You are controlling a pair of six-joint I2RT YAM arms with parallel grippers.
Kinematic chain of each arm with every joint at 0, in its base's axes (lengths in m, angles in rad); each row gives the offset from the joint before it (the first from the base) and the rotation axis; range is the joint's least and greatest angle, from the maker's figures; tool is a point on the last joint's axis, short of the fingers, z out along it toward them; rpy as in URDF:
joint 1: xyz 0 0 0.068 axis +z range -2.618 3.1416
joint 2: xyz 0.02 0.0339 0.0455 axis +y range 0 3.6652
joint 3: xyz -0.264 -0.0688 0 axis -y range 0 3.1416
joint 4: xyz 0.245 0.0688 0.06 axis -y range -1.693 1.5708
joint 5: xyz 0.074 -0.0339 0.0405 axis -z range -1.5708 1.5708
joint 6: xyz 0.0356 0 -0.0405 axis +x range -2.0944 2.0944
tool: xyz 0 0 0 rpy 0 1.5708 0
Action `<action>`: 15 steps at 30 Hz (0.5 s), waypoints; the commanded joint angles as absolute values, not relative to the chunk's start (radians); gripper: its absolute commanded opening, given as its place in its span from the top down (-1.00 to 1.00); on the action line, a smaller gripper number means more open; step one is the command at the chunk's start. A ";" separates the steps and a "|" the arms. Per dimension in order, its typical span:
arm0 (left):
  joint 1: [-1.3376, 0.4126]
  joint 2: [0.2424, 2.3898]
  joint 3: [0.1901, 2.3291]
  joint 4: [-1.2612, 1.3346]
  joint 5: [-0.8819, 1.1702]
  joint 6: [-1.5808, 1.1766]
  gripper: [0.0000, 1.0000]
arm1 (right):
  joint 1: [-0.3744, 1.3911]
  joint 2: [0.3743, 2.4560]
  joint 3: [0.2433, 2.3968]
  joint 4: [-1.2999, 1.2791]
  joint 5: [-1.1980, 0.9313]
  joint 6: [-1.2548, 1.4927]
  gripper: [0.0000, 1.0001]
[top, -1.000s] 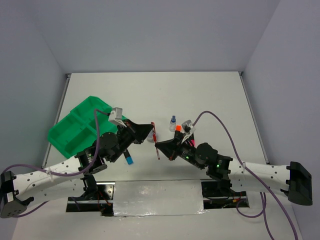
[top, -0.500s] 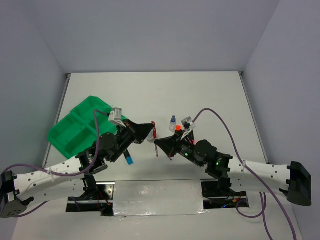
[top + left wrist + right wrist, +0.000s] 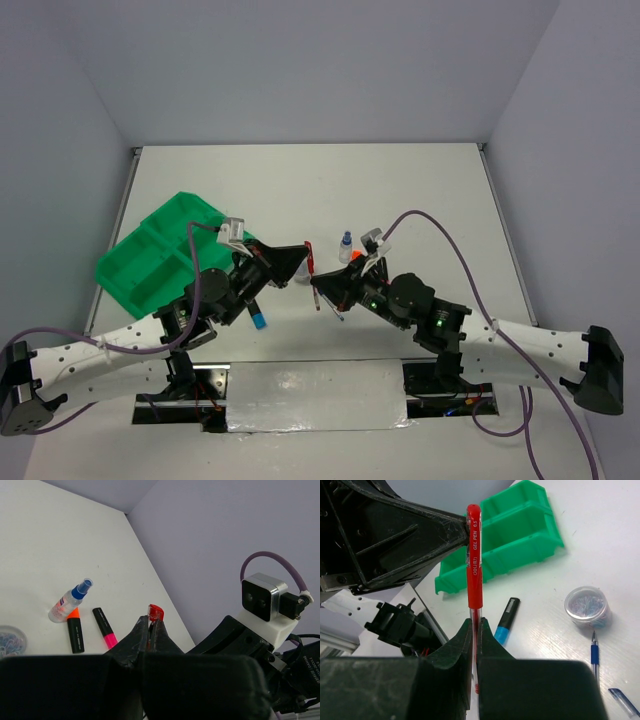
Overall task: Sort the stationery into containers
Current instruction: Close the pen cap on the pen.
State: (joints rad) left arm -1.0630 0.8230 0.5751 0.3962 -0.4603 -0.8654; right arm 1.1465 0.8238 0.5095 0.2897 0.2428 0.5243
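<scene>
A thin red pen (image 3: 312, 268) is held in the air between both arms. My right gripper (image 3: 475, 625) is shut on its clear barrel (image 3: 474, 555). My left gripper (image 3: 151, 622) is shut on its red cap end (image 3: 155, 612). In the top view the left gripper (image 3: 301, 258) and right gripper (image 3: 322, 291) meet tip to tip at mid-table. The green four-compartment tray (image 3: 150, 255) lies at the left and also shows in the right wrist view (image 3: 515, 525). A blue-ended highlighter (image 3: 506, 620) lies on the table below the pen.
A blue-capped clear bottle (image 3: 70, 600), an orange-ended highlighter (image 3: 75, 630), a pink-ended highlighter (image 3: 105, 628) and a round clear tub (image 3: 587, 606) lie near the middle. A blue pen (image 3: 594, 655) lies by the tub. Walls enclose the table on three sides.
My right arm has risen a little and shifted slightly toward the back wall, with the red pen in it. The left arm has barely moved.
</scene>
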 commanded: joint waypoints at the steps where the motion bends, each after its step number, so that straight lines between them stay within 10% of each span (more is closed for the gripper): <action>1: -1.086 0.827 0.595 0.319 -0.359 -0.790 1.00 | 1.132 0.773 0.580 0.368 0.268 0.485 1.00; 15: -1.086 0.779 0.698 0.209 -0.386 -0.755 0.81 | 1.127 0.785 0.561 0.426 0.143 0.402 1.00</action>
